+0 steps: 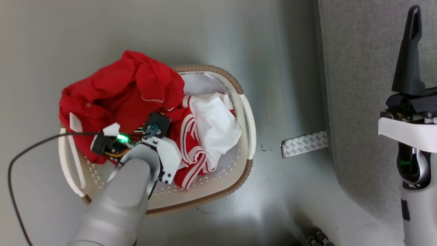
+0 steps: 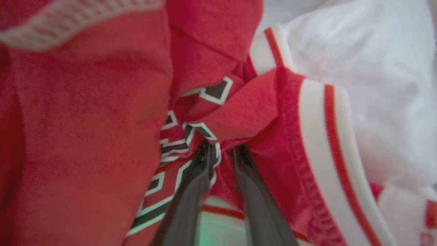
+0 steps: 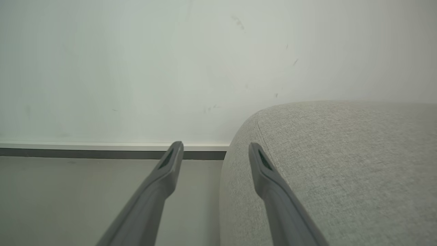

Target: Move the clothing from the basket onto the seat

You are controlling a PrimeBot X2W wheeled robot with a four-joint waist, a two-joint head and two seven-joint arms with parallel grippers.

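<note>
The clothing is lying heaped in the basket, one red piece spilling over the far-left rim and a striped piece tangling with white cloth on the right. In the left wrist view, the left gripper is sitting deep in the pile with its fingers drawn about halfway in, a bunched fold of lettered red fabric lying between the tips. The view is too blurred to tell whether they are truly clamping that fold. To do this grab well, I judge the pinch should be holding several layers, not a thin edge, before any lift. The lift should be going straight up and slowly, so the draped piece is sliding free of the rim instead of tipping the light basket. The basket is standing on the floor, well apart from the seat on the robot's right. There the right gripper is hanging wide apart and empty, just beside the seat's rounded edge.
</note>
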